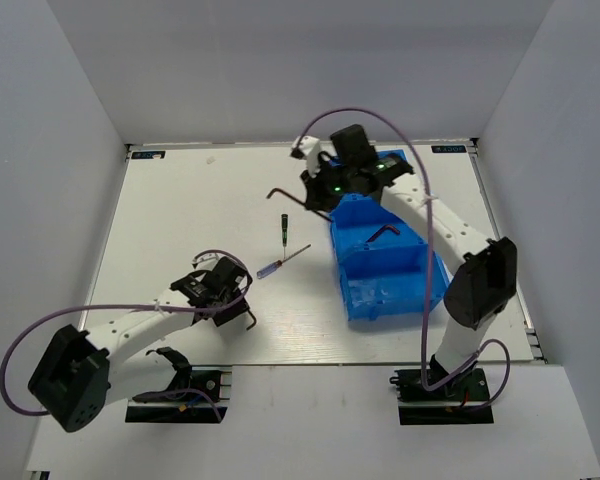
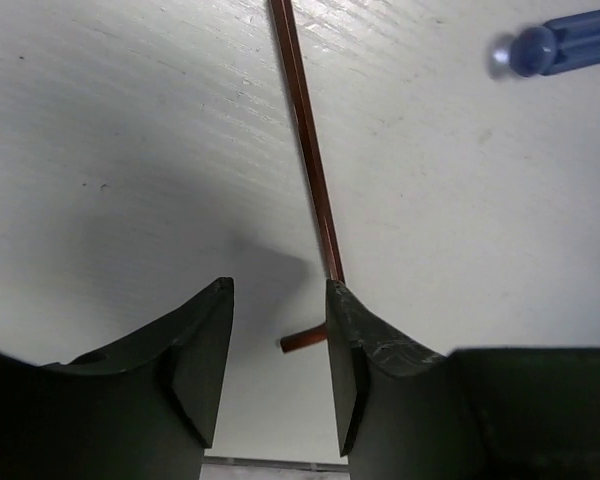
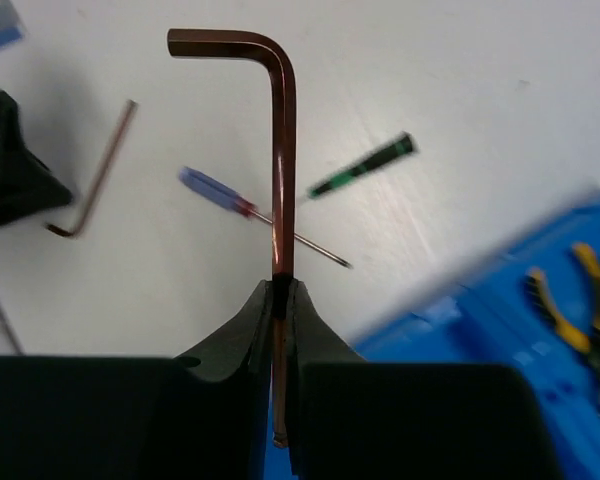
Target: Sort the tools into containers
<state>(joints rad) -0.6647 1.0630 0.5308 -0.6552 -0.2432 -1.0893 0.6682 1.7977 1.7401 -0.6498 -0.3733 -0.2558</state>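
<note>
Blue bin (image 1: 385, 292) holds pliers (image 3: 588, 272) and a hex key (image 1: 383, 232); right claw (image 3: 280, 285) clamps another key (image 3: 283, 150), left claw (image 2: 278, 292) gapes.

White table (image 1: 180, 220) between pale grey walls (image 1: 40, 130)

A white table (image 1: 200, 200) stands boxed in by plain pale grey walls: a back wall (image 1: 300, 60), a left wall (image 1: 40, 150) and a right wall (image 1: 565, 120). Just ahead of the left fingers (image 2: 195, 350) its surface shows fine streaked grain and a few dark specks, with a soft grey shadow (image 2: 160, 230) spreading ahead of them. Beyond the right fingers (image 3: 245, 340) it is plain white under even light.
</note>
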